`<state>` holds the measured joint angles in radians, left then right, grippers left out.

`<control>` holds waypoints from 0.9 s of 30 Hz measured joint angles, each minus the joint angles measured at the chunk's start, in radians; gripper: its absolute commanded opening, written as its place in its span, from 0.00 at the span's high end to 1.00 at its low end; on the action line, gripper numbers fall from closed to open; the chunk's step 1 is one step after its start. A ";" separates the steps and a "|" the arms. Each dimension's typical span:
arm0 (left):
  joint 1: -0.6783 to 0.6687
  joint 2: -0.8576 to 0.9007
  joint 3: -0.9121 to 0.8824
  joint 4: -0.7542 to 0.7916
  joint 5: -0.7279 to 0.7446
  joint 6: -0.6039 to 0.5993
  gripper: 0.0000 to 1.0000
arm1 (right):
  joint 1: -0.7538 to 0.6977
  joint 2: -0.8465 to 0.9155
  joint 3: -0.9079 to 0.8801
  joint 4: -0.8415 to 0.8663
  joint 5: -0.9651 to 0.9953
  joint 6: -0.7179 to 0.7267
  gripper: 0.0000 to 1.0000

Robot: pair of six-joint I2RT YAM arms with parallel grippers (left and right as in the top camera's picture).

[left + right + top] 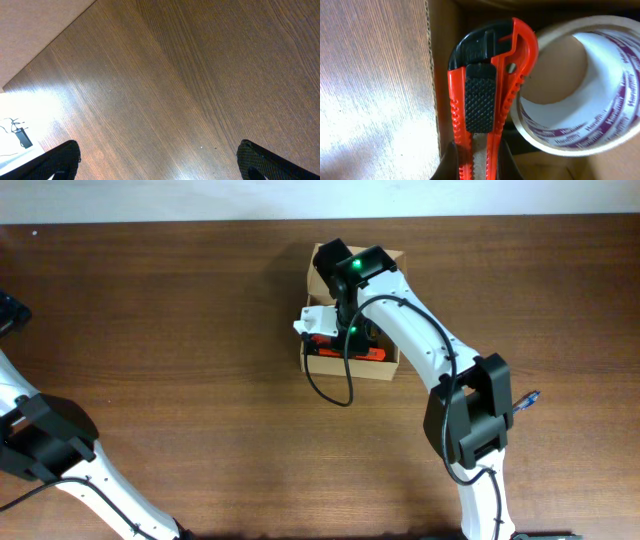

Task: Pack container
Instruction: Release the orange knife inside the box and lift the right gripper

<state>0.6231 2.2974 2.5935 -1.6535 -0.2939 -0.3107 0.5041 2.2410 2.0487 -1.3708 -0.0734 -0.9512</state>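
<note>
The tan cardboard container (390,365) stands open at the table's far middle; its wall shows in the right wrist view (449,60). My right gripper (480,162) is inside it, shut on a red and black utility knife (482,95), also seen from above (345,352). The knife lies along the box's wall, beside a tape roll (580,85) with purple print in the box. My left gripper (159,160) is open and empty above bare table, far from the box; its arm (45,445) is at the left edge.
The right arm (440,350) reaches over the box from the near right. A white part (315,318) sticks out at the box's left rim. A small dark object (527,400) lies right of the arm. The wood table (180,330) spreads left.
</note>
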 measured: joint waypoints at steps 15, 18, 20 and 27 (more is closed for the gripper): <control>0.000 0.000 0.000 0.000 0.000 0.000 0.00 | 0.000 0.038 -0.022 -0.006 -0.002 0.000 0.40; 0.000 0.000 0.000 0.000 0.000 0.000 0.00 | 0.000 0.038 -0.022 -0.006 0.005 0.001 0.40; 0.000 0.000 0.000 0.000 0.000 0.000 0.00 | 0.000 0.038 -0.022 -0.005 0.006 0.000 0.40; 0.000 0.000 0.000 0.000 0.000 0.000 0.00 | 0.000 0.038 -0.016 0.002 0.008 0.005 0.40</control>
<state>0.6231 2.2974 2.5935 -1.6531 -0.2939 -0.3107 0.5037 2.2791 2.0331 -1.3689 -0.0650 -0.9463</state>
